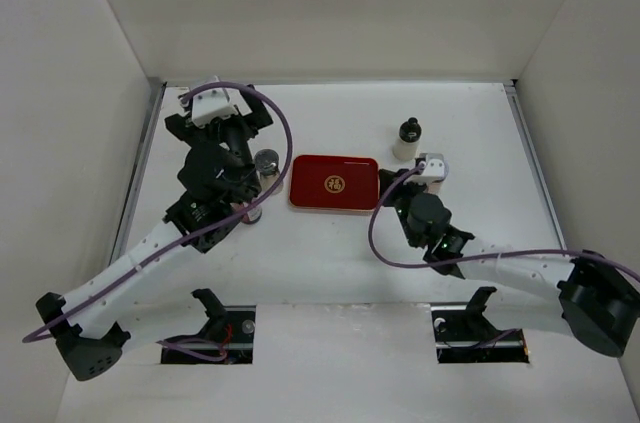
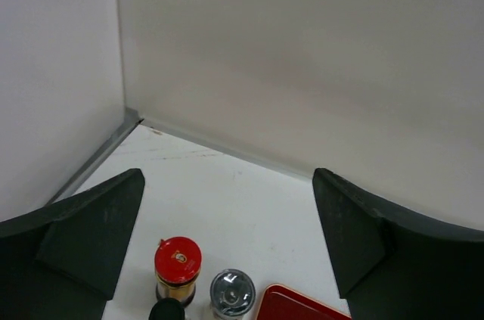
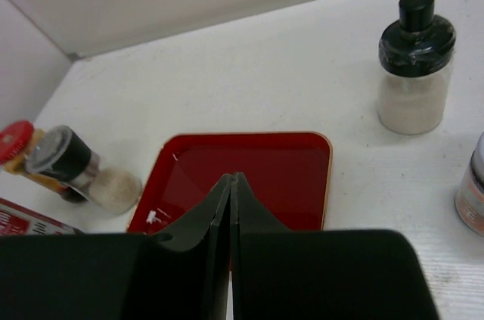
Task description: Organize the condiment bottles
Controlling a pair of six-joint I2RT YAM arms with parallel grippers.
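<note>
The left gripper (image 2: 228, 176), jaws wide and empty above the red-capped gold bottle (image 2: 178, 259) and grey-metal-capped glass shaker (image 2: 232, 291) beside the flat red tray (image 2: 302, 309), should centre on one cap and descend without nudging its neighbour, while the right gripper (image 3: 233, 180) hovers pinched shut, empty.

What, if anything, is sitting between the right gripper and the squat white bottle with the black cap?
Nothing visible. The right gripper, shut, is by the red tray; the black-capped bottle stands on bare table off the tray's far right corner.
</note>
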